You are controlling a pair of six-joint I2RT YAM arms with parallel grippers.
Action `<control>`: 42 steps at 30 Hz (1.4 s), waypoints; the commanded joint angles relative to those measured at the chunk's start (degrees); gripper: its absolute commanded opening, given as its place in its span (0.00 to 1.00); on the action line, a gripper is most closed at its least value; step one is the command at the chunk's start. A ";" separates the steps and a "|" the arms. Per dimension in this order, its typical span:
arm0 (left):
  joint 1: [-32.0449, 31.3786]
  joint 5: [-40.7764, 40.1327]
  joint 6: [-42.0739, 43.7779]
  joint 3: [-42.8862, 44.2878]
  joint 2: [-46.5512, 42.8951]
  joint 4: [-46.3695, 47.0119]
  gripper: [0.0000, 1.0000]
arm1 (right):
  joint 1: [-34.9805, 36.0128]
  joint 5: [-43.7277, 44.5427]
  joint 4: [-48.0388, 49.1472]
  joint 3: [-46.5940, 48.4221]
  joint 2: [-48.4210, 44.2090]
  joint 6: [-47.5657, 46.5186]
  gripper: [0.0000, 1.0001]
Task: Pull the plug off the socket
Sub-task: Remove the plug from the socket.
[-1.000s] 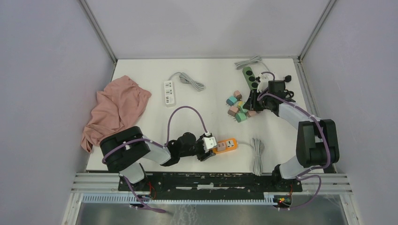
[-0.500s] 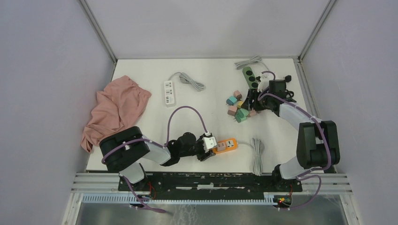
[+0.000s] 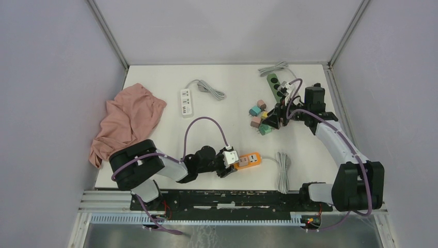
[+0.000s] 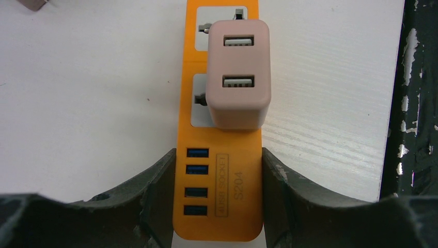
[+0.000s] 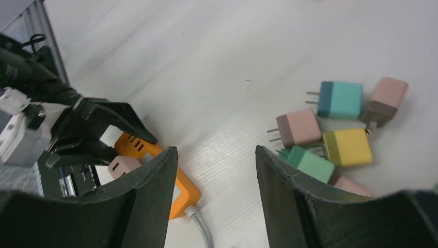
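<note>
Left gripper (image 4: pixel 218 160) clamps the orange strip (image 4: pixel 222 217), pink plug (image 4: pixel 238 72) just ahead along its length; right gripper (image 5: pixel 216 155) (open, empty) is well apart.

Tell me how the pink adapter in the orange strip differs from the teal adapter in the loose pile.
The pink adapter is seated in the orange strip, prongs hidden; the teal adapter lies loose on the table, prongs bare. The pink adapter is one pale colour; the teal adapter has a darker band at its prong end. The pink adapter shows two USB ports; the teal adapter shows none. Both are small rounded blocks.
</note>
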 commanded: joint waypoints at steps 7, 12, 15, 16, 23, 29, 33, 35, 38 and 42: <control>0.07 -0.49 -1.20 0.11 -0.95 -0.59 0.04 | 0.00 -25.70 -26.92 2.06 -3.50 -41.89 0.64; 0.05 -0.23 -1.37 0.32 -0.78 -0.40 0.04 | 0.73 -27.30 -44.03 3.99 -1.82 -61.68 0.73; 0.09 -0.17 -1.49 0.34 -0.72 -0.32 0.04 | 1.93 -25.99 -47.04 4.43 -1.13 -65.83 0.73; 0.05 -0.14 -1.48 0.34 -0.69 -0.27 0.04 | 2.43 -25.43 -47.03 4.39 -1.02 -66.14 0.73; 0.09 -0.17 -1.70 0.51 -0.68 -0.22 0.04 | 7.31 -20.35 -45.00 3.18 -1.00 -66.42 0.73; 0.04 -0.16 -1.87 0.64 -0.69 -0.14 0.04 | 12.97 -15.15 -37.89 1.08 -1.86 -61.07 0.72; 0.09 -0.02 -1.98 0.69 -0.63 -0.06 0.04 | 16.43 -11.32 -31.61 -0.82 -2.49 -55.49 0.72; 0.08 -0.05 -2.05 0.77 -0.60 0.01 0.04 | 18.19 -9.47 -29.64 -1.37 -2.49 -53.94 0.72; 0.08 0.01 -2.06 0.82 -0.46 0.12 0.04 | 21.05 -6.24 -27.35 -2.17 -2.13 -52.36 0.72; 0.07 0.00 -2.24 0.82 -0.37 0.18 0.04 | 24.90 -2.20 -25.49 -2.34 -0.74 -51.12 0.72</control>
